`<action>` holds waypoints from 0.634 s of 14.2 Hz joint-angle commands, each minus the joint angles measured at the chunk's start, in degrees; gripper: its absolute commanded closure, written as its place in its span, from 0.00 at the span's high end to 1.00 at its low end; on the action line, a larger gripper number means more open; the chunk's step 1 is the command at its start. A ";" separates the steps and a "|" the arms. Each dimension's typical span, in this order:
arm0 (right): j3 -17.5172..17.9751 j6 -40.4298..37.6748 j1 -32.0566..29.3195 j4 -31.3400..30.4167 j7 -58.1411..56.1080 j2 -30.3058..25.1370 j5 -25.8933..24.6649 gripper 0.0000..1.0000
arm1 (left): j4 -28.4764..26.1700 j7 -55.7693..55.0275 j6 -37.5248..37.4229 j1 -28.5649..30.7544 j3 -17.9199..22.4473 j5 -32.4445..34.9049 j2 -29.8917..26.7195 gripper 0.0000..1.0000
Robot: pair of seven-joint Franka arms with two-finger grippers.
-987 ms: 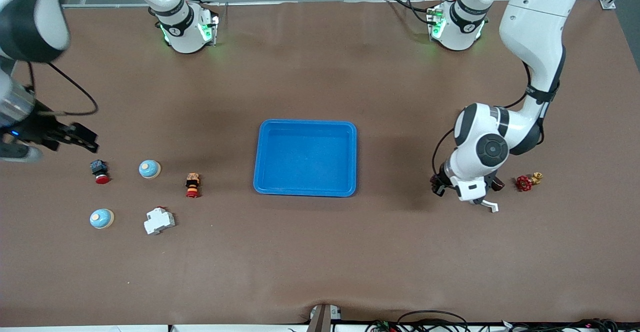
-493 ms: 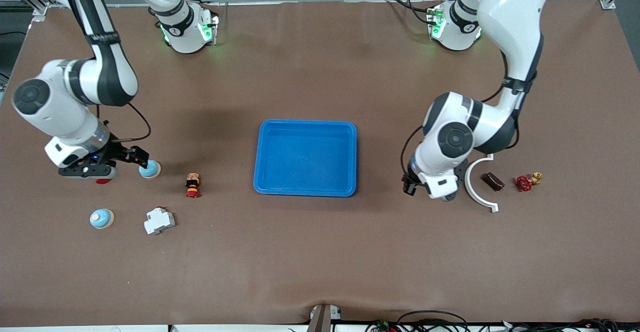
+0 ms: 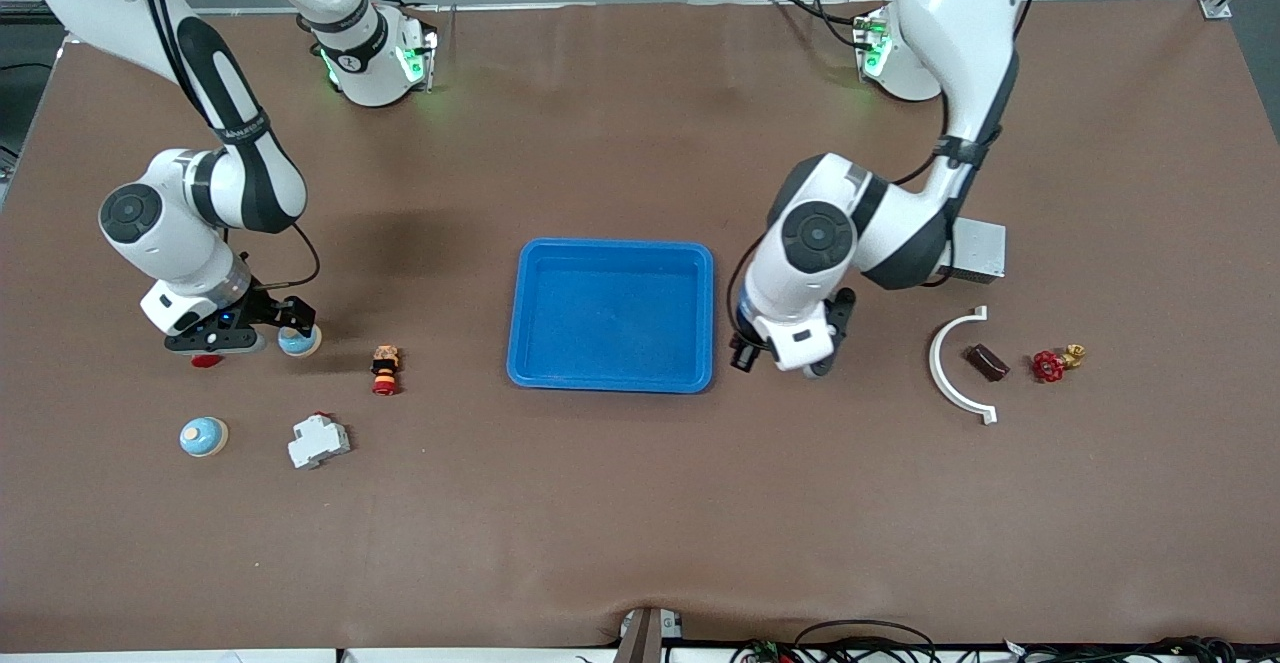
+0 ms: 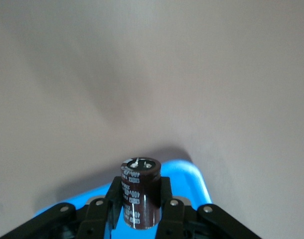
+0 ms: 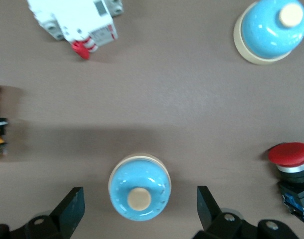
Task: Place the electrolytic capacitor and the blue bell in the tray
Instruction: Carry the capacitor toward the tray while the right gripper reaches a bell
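Brown matting covers the whole desk (image 3: 620, 523), with the tray (image 3: 611, 314) lying at its middle and holding nothing so far. Only one pickup looks to be in hand as yet. The left gripper (image 4: 142, 209) has its fingers clamped on the electrolytic capacitor (image 4: 140, 191), a dark brown can held on its side, and hangs just beside the tray's edge toward the left arm's end of the desk (image 3: 795, 348); a blue corner of the tray shows under it in the left wrist view. Its next move, as I judge it, is to carry the capacitor over the tray's floor, lower it and let go. The right gripper (image 5: 139, 211) stands with its fingers wide apart, one on either side of a blue bell (image 5: 139, 186), low over it but not yet touching as far as can be seen; that bell sits toward the right arm's end (image 3: 299, 340), between a red push button (image 5: 291, 169) and a small orange and red part (image 3: 385, 368). Closing squarely on the dome seems the next need there. A second blue bell (image 3: 204, 436) and a white breaker (image 3: 318, 440) lie nearer the front camera.
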 commanded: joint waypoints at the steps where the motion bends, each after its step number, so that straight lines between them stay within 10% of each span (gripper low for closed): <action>1: 0.70 3.08 -1.06 -1.51 -1.37 1.46 1.05 1.00 | 4.61 -4.01 -1.13 -4.45 0.56 -1.15 4.77 0.00; 7: 1.40 6.86 -0.97 -1.51 -1.37 5.06 1.49 1.00 | 3.74 -13.42 -0.86 -10.62 1.00 -0.71 8.98 0.00; 8: 1.49 6.96 -0.97 -1.60 -1.72 5.15 1.49 0.74 | 3.74 -13.96 -0.86 -10.89 1.00 -0.71 9.34 0.00; 9: 1.75 6.87 -0.97 -1.60 -3.55 5.15 1.49 0.21 | 3.74 -14.05 -0.95 -10.80 1.00 -0.79 9.43 0.00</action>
